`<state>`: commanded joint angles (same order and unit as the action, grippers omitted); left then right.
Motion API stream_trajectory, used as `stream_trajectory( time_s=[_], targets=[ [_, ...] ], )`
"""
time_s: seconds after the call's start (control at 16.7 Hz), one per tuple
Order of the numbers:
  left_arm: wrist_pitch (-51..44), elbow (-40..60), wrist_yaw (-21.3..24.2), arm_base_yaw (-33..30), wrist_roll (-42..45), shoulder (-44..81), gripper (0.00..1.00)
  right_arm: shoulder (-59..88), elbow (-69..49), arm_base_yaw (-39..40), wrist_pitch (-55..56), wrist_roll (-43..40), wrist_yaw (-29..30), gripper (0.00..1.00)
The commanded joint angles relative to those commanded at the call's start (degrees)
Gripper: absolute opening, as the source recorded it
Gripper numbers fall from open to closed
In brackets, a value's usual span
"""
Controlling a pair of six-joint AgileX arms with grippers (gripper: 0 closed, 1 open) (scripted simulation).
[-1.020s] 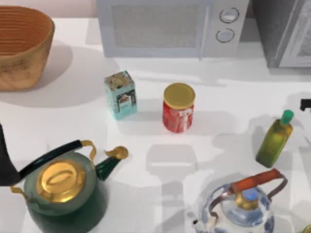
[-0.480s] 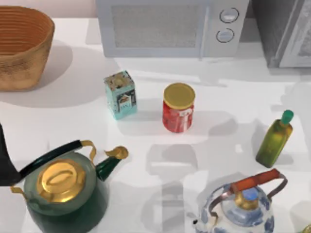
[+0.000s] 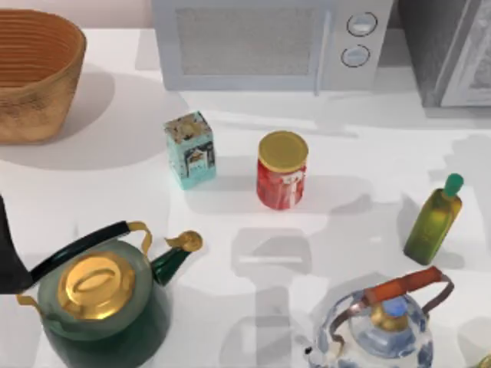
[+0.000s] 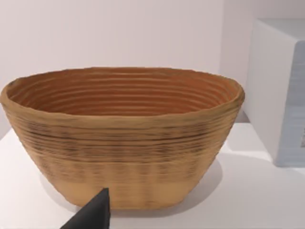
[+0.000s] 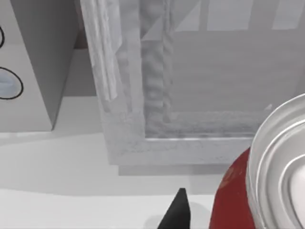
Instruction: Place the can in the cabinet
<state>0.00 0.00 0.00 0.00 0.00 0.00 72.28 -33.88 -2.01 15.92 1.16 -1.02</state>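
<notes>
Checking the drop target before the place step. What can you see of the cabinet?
The cabinet is a grey box-like unit standing upright at the far right of the table, close beside the white microwave. Its side looks darker, speckled grey. The front door is paler grey and framed, with a slim bar handle. The door looks shut, though that is not certain. A red can with a silver top sits in front of it; contact cannot be told.

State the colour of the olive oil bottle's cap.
Green, on the olive oil bottle; its cap shows best in the top view.
</notes>
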Motion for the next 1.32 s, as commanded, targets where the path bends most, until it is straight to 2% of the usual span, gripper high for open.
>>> stream_trajectory(
  time_s=[0.36, 1.02, 1.32],
  targets=[
    [0.0, 0.0, 0.0, 0.0, 0.0, 0.0, 1.00, -17.1, 8.6, 0.0, -4.3, 0.8, 0.4, 0.00],
    [0.0, 0.0, 0.0, 0.0, 0.0, 0.0, 1.00, -64.2, 29.5, 1.7, -13.9, -0.1, 1.0, 0.00],
    [0.0, 0.0, 0.0, 0.0, 0.0, 0.0, 1.00, -72.3, 33.9, 2.0, -15.9, -1.2, 1.0, 0.00]
  ],
)
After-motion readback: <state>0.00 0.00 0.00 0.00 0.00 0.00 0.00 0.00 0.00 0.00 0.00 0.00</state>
